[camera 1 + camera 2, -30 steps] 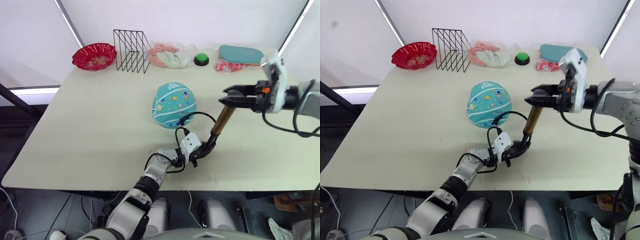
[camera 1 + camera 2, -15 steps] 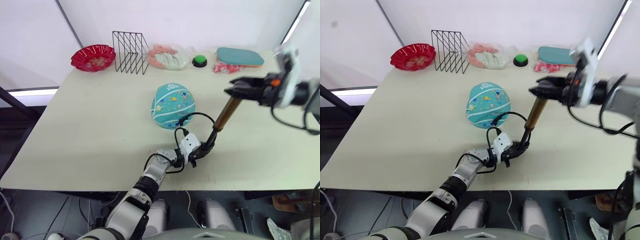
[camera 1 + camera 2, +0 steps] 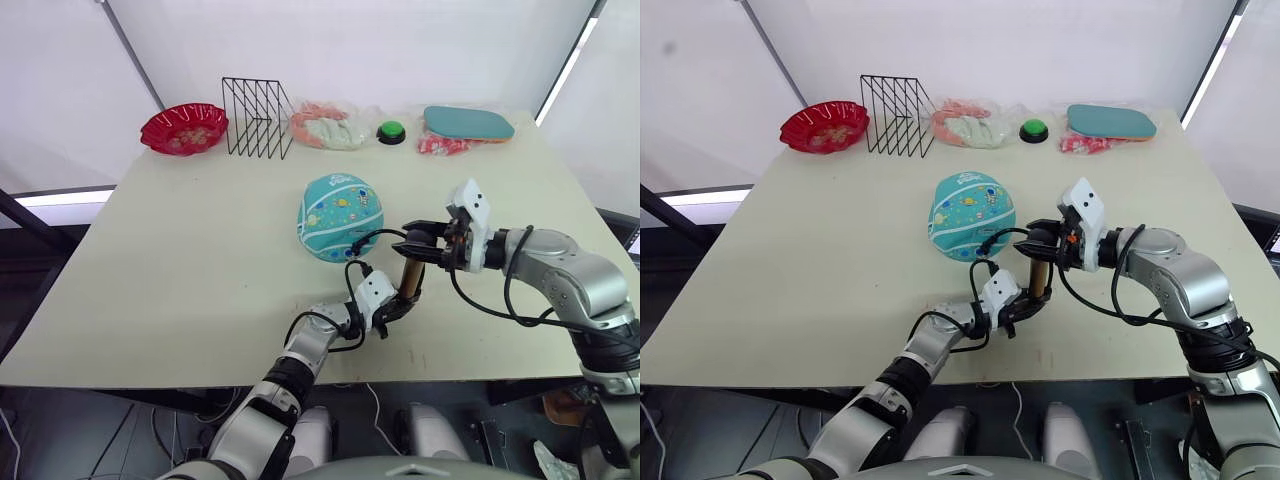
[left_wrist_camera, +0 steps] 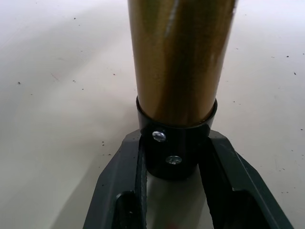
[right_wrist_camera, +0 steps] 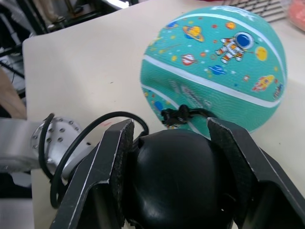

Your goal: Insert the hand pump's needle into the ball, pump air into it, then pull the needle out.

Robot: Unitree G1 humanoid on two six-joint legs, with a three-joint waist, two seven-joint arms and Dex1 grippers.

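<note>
Table (image 3: 180, 260): pale, wide top carrying everything below.
Ball (image 3: 341, 217): teal with white seams and cartoon prints, resting near the table's middle, just behind the pump; its needle fitting (image 5: 177, 114) sits against the rubber, but whether the pin is inside cannot be told.
Paddle case (image 3: 468, 122): teal oval at the far right edge, lying on a red-and-white packet (image 3: 440, 146).
Wire rack (image 3: 257, 118): black, upright, its slots holding nothing, at the back between bowl and bag.
Red bowl (image 3: 184, 127): scalloped, far left corner, with small mixed pieces inside, too small to name.
Plastic bag (image 3: 328, 125): clear, holding pink and pale items, beside the rack.
Hand pump (image 3: 410, 282): gold-brass cylinder standing tilted near the front, its black hose (image 3: 378, 235) looping to the ball.
Right gripper (image 3: 1042, 240): fingers clamped on the pump's black handle at the top.
Left gripper (image 4: 175, 191): fingers closed around the pump's black base cap, low on the table.
Green button (image 3: 390, 132): small, on a black base, between bag and case.
</note>
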